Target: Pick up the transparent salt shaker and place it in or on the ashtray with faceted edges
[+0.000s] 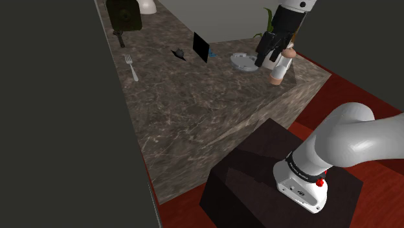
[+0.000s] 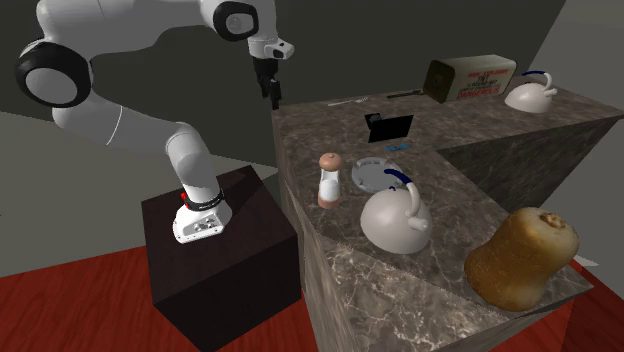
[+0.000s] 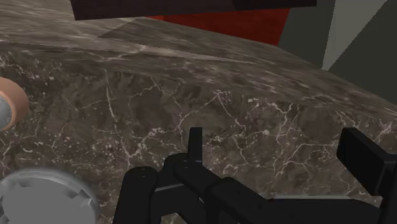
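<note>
The salt shaker (image 1: 279, 68) is clear with a brownish cap and stands upright near the counter's edge on the stand's side. It also shows in the second exterior view (image 2: 329, 181) and, by its cap, in the wrist view (image 3: 9, 105). Beside it lies the ashtray (image 1: 243, 60), a pale round dish (image 2: 372, 176) (image 3: 44, 195). My black gripper (image 1: 265, 59) hangs open above the counter (image 2: 270, 92), up and to one side of the shaker. Its fingers (image 3: 195, 144) stand apart over bare marble, and nothing is between them (image 3: 277, 156).
A white kettle (image 2: 397, 216) sits close by the ashtray and a brown loaf-like lump (image 2: 521, 258) beyond it. A black holder (image 1: 202, 46), a small dark object (image 1: 179, 54), a fork (image 1: 132, 67) and a dark box (image 1: 124, 14) lie farther along the marble counter (image 1: 194, 110).
</note>
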You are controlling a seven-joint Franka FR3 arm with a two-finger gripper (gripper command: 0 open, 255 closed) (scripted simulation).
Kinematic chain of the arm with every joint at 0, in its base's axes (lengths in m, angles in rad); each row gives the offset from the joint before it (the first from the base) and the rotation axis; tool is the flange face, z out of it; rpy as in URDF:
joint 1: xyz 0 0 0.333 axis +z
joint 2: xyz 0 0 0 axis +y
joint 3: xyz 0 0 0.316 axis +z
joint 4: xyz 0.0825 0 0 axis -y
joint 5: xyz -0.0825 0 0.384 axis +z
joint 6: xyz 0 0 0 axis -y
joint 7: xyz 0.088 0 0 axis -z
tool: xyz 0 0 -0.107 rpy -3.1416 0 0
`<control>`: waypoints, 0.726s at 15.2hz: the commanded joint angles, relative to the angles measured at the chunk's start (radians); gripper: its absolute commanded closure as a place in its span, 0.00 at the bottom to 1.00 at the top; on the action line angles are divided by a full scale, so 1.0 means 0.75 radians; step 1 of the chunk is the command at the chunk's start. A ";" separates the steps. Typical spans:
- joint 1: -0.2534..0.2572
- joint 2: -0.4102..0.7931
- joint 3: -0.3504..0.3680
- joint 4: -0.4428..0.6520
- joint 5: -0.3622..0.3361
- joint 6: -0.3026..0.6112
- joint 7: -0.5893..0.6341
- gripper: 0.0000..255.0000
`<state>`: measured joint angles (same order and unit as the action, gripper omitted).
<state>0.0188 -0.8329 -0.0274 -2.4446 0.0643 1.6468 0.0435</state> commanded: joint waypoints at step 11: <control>-0.129 0.176 -0.218 0.077 -0.261 0.039 -0.247 0.00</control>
<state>-0.0687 -0.7077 -0.1768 -2.3850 -0.1117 1.6705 -0.1243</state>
